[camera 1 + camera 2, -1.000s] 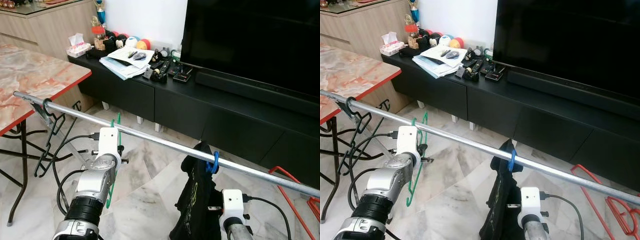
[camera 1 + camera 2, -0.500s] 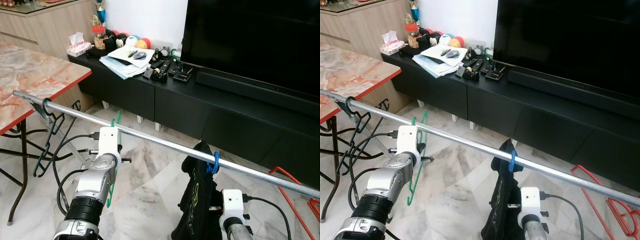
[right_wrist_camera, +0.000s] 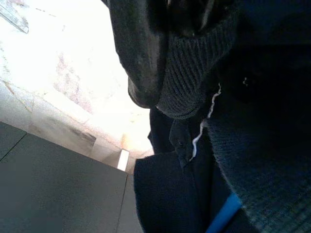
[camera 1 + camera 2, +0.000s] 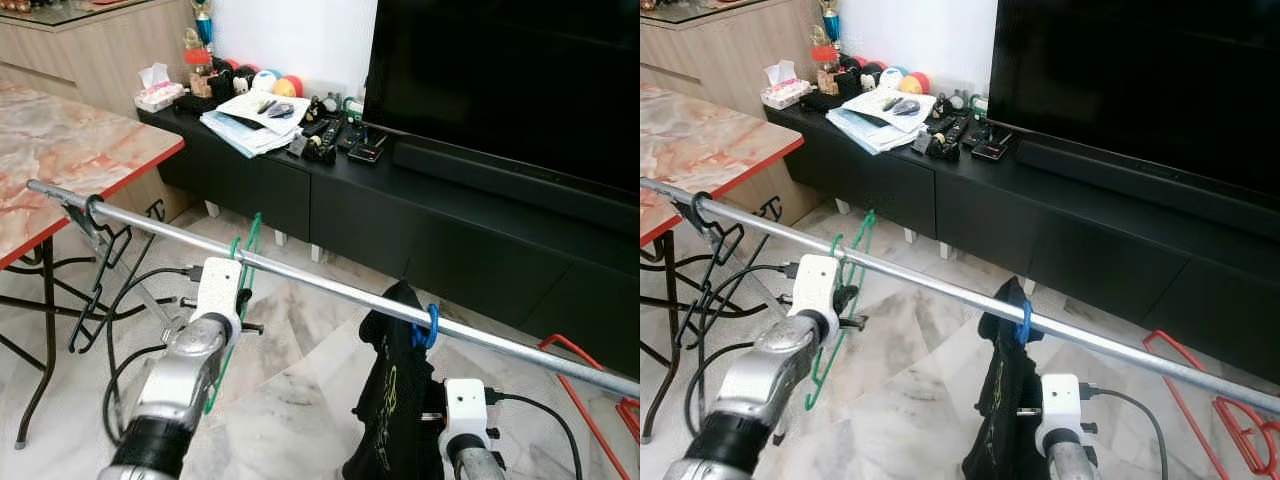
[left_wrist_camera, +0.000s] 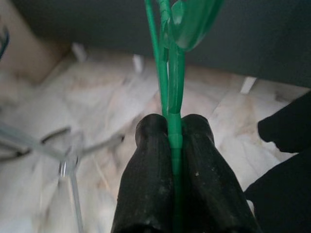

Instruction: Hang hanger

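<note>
Left gripper fingers clamped narrow on one green hanger, held upright, long axis vertical, hook up at the metal rail. One blue hanger with black garment farther along the rail. Right gripper fingers' state unclear, against the garment.

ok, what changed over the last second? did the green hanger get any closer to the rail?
The left gripper, shut on the green hanger, has turned it a little: the hook now rises slightly higher above the metal rail than before. I can't tell whether it is over the rail yet. The right gripper stays at the black garment on the blue hanger; the black hanger hasn't moved.
</note>
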Robot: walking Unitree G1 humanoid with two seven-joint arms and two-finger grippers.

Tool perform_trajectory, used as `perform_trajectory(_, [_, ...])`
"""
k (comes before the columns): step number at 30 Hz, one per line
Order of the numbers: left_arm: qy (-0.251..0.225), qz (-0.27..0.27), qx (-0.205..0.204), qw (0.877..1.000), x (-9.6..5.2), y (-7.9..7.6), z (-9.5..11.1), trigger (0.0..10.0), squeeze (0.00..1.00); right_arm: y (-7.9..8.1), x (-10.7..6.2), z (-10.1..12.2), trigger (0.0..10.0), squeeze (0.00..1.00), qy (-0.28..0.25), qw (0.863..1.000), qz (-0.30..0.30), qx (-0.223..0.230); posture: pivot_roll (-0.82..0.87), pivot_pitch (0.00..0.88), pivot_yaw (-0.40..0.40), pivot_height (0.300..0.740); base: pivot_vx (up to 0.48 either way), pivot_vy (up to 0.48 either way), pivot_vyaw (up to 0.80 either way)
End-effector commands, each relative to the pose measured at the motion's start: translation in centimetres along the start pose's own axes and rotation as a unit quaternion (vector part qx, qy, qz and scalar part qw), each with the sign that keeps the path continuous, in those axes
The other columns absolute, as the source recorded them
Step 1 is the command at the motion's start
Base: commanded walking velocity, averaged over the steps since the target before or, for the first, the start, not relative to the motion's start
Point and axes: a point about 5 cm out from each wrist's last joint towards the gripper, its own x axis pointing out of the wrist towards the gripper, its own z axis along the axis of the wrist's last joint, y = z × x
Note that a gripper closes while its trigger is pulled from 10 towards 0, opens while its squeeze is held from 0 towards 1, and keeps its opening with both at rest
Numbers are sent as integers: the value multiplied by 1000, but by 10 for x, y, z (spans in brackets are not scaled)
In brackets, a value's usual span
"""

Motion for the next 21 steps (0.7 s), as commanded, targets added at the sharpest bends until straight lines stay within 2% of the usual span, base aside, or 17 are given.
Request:
perform_trajectory(1, [-30,-27,15,999,-8,0,5,0,0,0,1,3,10000,0,-9,1000,-2,2,16,58,1,740,0,0,0])
perform_trajectory(6, [-44,-52,37,997,-22,4,-2,392,0,-1,1,3,10000,0,-9,1000,-1,1,17,55,0,740,0,0,0])
perform_trajectory(7, [-48,-67,50,995,-29,5,-6,2941,0,-1,1,3,10000,0,-9,1000,-1,1,17,55,-2,740,0,0,0])
perform_trajectory(8, [-47,-74,58,994,-32,5,-9,3529,0,-1,1,3,10000,0,-9,1000,-1,0,16,54,-1,740,0,0,0])
perform_trajectory(9, [-38,-89,69,993,-41,7,-19,10000,0,-2,1,3,10000,0,-9,1000,-1,0,15,55,-3,740,0,0,0])
perform_trajectory(13, [-17,-107,75,991,-51,8,-34,10000,0,-2,1,3,10000,0,-9,1000,-1,-1,18,56,-5,740,0,0,0])
perform_trajectory(14, [1,-116,89,989,-57,9,-47,10000,0,-3,1,3,10000,0,-9,1000,-1,-2,21,57,-8,740,0,0,0])
perform_trajectory(15, [5,-118,93,989,-58,10,-50,10000,0,-3,1,3,10000,0,-9,1000,-1,-2,21,57,-8,740,0,0,0])
perform_trajectory(18, [55,-84,67,993,-61,17,-84,10000,0,-3,1,4,10000,0,-8,1000,0,-3,22,58,-10,740,0,0,0])
perform_trajectory(19, [55,-84,67,993,-61,17,-84,10000,0,-3,1,4,10000,0,-8,1000,0,-3,22,58,-10,740,0,0,0])
perform_trajectory(21, [101,-49,60,992,-62,22,-110,10000,0,-3,1,4,10000,0,-9,1000,0,-3,19,58,-13,740,0,0,0])
